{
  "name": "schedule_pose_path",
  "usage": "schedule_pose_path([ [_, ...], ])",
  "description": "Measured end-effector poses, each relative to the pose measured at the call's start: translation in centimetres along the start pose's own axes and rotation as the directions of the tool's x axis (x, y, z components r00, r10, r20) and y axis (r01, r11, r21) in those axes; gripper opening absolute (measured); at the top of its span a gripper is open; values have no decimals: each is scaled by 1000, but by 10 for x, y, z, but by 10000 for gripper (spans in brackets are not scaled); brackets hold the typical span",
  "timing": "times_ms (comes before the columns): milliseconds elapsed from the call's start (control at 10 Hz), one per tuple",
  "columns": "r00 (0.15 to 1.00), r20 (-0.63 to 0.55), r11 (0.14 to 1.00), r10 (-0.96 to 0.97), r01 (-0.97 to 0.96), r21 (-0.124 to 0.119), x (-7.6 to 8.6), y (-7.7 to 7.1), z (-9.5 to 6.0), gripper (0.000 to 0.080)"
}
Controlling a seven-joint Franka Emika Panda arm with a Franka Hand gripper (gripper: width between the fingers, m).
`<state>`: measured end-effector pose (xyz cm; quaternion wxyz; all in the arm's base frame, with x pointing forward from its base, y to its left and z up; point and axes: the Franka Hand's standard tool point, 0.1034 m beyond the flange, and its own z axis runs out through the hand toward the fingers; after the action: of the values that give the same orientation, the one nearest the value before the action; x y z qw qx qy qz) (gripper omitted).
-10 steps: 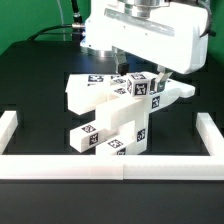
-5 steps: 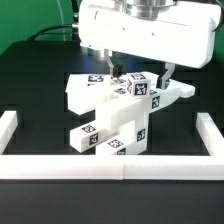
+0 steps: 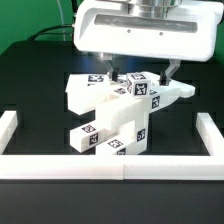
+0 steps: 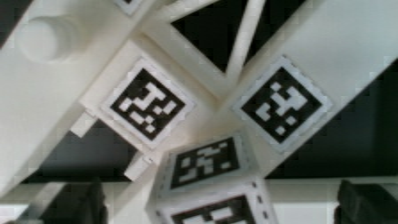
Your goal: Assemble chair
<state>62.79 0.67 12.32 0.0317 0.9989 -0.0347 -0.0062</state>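
Chair (image 3: 112, 118) sits mid-table (image 3: 30, 90), inside wall (image 3: 10, 128): slab (image 3: 82, 95) left, tagged blocks (image 3: 140, 87) stacked centre, flat piece (image 3: 182, 92) jutting right, all joined. Looks mostly assembled, no loose parts visible. Over the blocks the gripper (image 3: 140, 72) hovers, jaws spread wide, holding nothing.

Black table (image 3: 35, 95); low white border wall (image 3: 60, 165) along front and both sides; dark cable (image 3: 50, 33) behind.

The white tagged chair (image 3: 115, 115) stands partly assembled on the black table.
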Motion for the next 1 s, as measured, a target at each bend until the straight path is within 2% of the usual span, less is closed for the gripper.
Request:
schedule_pose_path([
  [400,968,3,968,-250,250,-7,0,6,0,649],
  [500,963,3,963,-271,271,-8,0,7,0,519],
  [600,964,3,964,-265,265,-8,0,7,0,519],
  [700,964,3,964,-265,265,-8,0,7,0,363],
  [800,965,3,965,-263,263,-8,1,7,0,282],
  [1000,974,3,974,-228,228,-8,0,7,0,282],
])
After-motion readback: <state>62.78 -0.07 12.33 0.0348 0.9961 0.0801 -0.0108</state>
